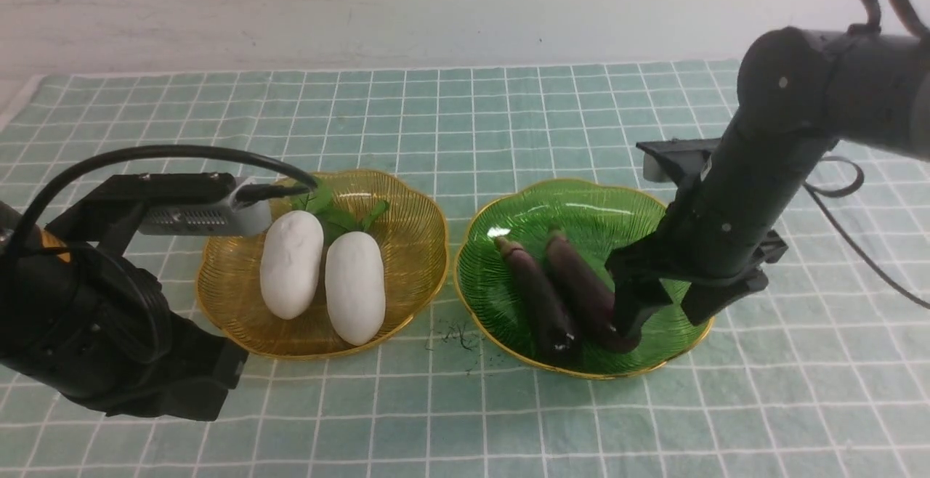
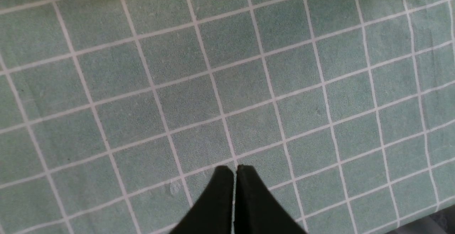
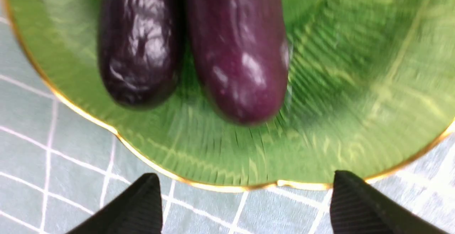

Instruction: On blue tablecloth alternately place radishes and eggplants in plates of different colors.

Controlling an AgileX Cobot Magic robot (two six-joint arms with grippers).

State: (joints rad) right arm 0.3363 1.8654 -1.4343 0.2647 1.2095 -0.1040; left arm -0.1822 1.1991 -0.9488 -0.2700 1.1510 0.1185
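Radishes point(image 1: 291, 264) in left plate point(image 1: 415, 245), eggplants point(image 1: 539, 295) in right

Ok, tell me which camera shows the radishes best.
The front view: both radishes lie side by side, bodies fully visible, in the amber plate. The left wrist view shows only tablecloth and the left gripper; the right wrist view shows eggplants in the green plate, no radishes.

— How does the cloth look?
— The blue tablecloth point(image 2: 249, 84) is matt woven fabric. My right claw point(image 3: 245, 175) is matt black, finely ribbed.
— And the dishes?
— The amber plate point(image 1: 415, 211) and the green plate point(image 1: 501, 296) are translucent, ribbed, shiny, with gold rims. The eggplants point(image 3: 234, 49) are glossy, the radishes point(image 1: 290, 264) smooth and matt.
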